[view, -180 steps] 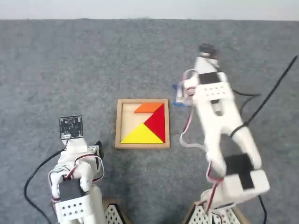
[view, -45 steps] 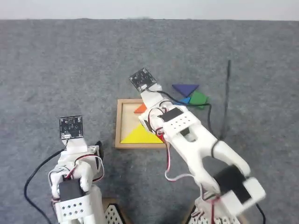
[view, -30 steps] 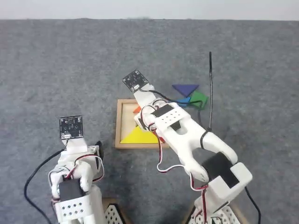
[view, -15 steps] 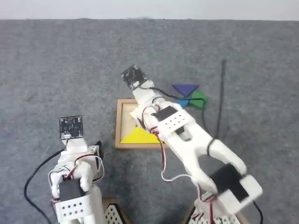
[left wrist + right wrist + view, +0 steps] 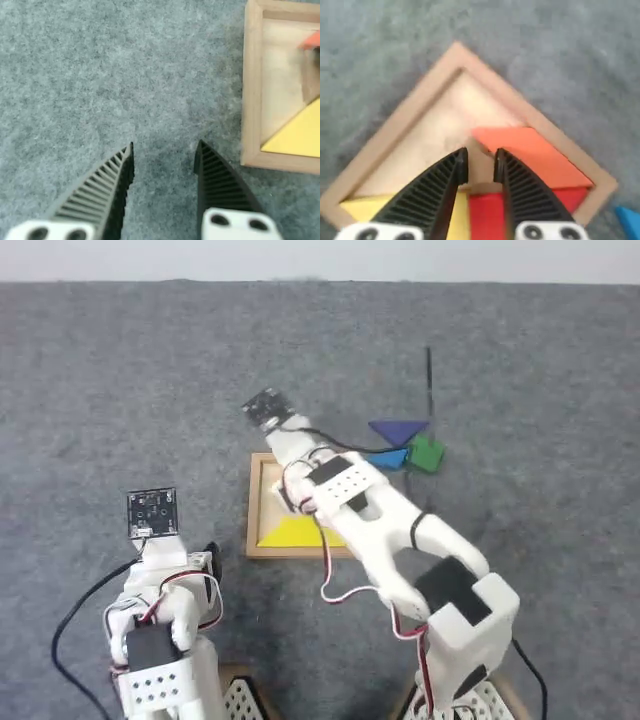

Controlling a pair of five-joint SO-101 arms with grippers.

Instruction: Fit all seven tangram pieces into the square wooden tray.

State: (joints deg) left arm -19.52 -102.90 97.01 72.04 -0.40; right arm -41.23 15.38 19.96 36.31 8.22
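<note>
I see R gripper (image 5: 480,161) over tray (image 5: 415,97), jaws a slit apart, nothing clamped afaict. Orange piece (image 5: 532,150) sits just past tips, long axis along tray's far edge. L gripper (image 5: 164,157) jaws wide apart, off near-left corner.

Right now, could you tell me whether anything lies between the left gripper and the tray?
Nothing visible does: plain carpet lies between the left gripper, fingers open, and the tray's nearest rim.

One tray (image 5: 253,505), seven tangram pieces (image 5: 398,430), two arms (image 5: 160,640).
</note>
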